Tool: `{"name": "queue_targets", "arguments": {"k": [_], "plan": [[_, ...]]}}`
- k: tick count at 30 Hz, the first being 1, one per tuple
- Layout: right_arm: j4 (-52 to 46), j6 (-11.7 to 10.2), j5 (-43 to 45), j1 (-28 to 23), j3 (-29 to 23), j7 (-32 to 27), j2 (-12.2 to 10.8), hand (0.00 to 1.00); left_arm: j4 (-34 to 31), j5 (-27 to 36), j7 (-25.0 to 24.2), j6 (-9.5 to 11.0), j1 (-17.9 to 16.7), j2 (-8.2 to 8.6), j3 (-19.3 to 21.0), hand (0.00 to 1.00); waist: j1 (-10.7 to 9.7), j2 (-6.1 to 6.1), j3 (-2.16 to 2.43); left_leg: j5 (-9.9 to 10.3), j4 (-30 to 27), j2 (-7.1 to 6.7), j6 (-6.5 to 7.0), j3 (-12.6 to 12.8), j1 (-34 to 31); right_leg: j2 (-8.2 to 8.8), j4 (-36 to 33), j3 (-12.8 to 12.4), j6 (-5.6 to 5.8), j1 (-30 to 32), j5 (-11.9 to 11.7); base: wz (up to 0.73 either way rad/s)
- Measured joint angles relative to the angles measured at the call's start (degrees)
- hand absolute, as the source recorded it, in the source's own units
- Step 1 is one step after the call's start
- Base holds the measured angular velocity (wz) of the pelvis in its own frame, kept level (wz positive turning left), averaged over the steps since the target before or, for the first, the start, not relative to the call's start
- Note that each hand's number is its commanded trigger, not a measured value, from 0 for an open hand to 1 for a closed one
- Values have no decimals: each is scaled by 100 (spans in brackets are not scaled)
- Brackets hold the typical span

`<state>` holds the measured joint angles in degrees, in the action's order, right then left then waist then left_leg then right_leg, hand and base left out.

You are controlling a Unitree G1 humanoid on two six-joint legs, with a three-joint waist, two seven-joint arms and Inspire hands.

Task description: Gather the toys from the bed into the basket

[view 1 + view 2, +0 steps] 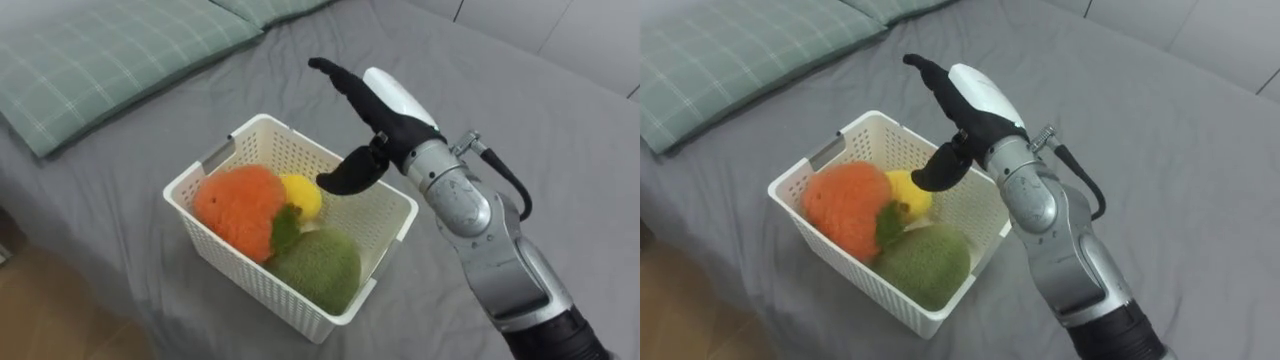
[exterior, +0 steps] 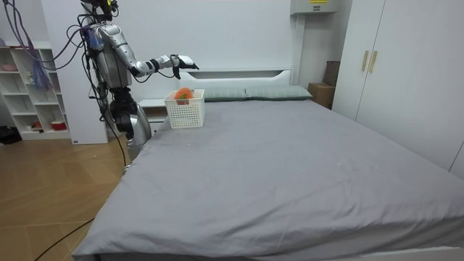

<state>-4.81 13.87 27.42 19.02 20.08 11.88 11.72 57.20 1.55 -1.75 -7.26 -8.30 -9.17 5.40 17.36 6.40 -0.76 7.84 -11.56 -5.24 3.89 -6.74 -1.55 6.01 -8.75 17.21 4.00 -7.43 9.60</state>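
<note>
Three plush toys lie inside the white perforated plastic basket (image 1: 240,275): one fuzzy orange toy (image 1: 238,205) at 9 o'clock, one small yellow toy (image 1: 302,193) in the middle, and one round green toy (image 1: 318,268) at 5 o'clock. The basket sits on the grey-sheeted bed (image 1: 560,140), close to the bed's edge at 7 o'clock. Bare sheet spreads toward 3 o'clock. Two green checked pillows (image 1: 110,50) lie toward 11 o'clock. The right hand (image 1: 385,110) hovers over the basket's 1 o'clock rim, fingers released and spread, grasping nothing.

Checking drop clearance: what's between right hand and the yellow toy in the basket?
Nothing, just air; the room view shows the gap. Open right hand hangs above the white basket holding the yellow toy.
</note>
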Motion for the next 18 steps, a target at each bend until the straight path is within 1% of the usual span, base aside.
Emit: {"name": "queue_targets", "arguments": {"k": [1,4,10,14,16,18], "plan": [[5,0,-5,0,0,1,0,0,-6,1,0,0,2,6,0,0,-2,-9,-14,0,1,1,0,6,-2,0,0,-2,0,5,0,0],[11,7,-8,0,0,15,0,0,-55,2,0,-1,4,19,0,0,-1,7,-37,0,5,4,0,20,-19,0,-1,-17,0,35,0,0],[48,119,1,0,-2,156,3,0,-55,1,-2,-1,6,51,19,0,24,11,-35,-1,24,24,1,97,-53,-4,-1,-105,-1,109,0,-6],[48,119,-43,0,-9,156,35,0,-45,1,-4,-2,16,43,46,0,10,15,-32,0,26,39,2,166,-72,-6,-2,-162,-3,158,-2,-10],[47,119,-297,0,-74,147,88,0,-36,4,0,-2,16,34,54,0,0,16,-31,0,20,43,2,193,-54,-8,-2,-200,-3,162,-2,-6],[63,110,-378,0,-134,103,93,0,-36,10,12,-2,12,36,56,0,-40,12,-34,0,28,46,2,206,-24,-10,-2,-232,-3,147,-2,-5]]}}
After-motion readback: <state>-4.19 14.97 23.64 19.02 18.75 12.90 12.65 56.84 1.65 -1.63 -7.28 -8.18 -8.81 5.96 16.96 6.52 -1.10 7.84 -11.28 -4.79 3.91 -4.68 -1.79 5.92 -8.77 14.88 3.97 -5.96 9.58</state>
